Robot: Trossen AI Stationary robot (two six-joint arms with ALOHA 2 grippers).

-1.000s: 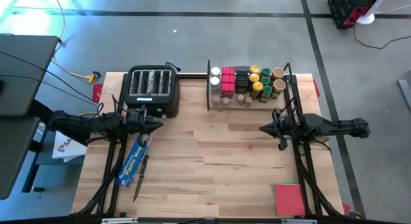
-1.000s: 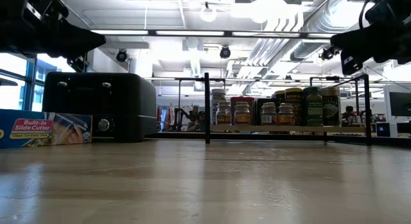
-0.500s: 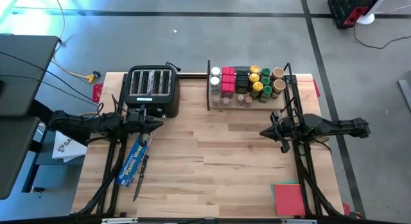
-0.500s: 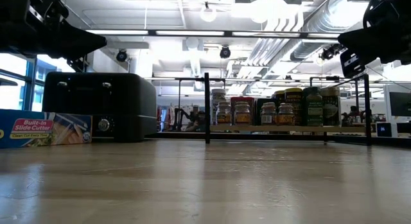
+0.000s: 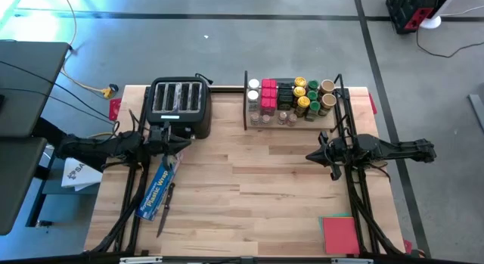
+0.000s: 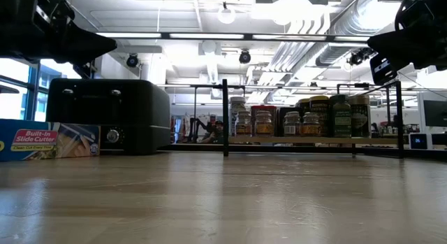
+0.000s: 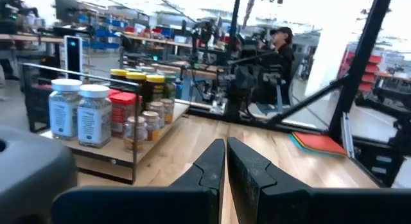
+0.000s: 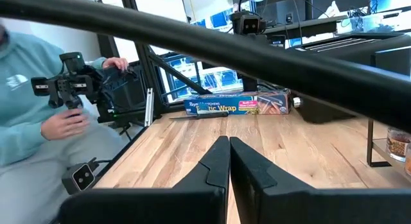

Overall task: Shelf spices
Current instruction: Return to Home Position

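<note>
The spices (image 5: pixel 291 97) stand packed together on the light-wood shelf (image 5: pixel 291 120) at the table's far edge: red tins, black boxes, jars with yellow, green, white and tan lids. The low view shows the spices (image 6: pixel 300 119) in a row on the shelf's board (image 6: pixel 307 140); the left wrist view shows the jars (image 7: pixel 109 108) from the side. My left gripper (image 5: pixel 189 145) hovers shut over the left side, near the toaster, pointing level toward the table's right. My right gripper (image 5: pixel 308 153) hovers shut on the right, pointing left. Both hold nothing.
A black four-slot toaster (image 5: pixel 178 105) stands at the far left. A long blue plastic-wrap box (image 5: pixel 159 188) lies below my left gripper, with a dark utensil (image 5: pixel 165 212) beside it. A flat red pad (image 5: pixel 340 234) lies at the near right. A seated person (image 8: pixel 38 108) is beyond the table's near edge.
</note>
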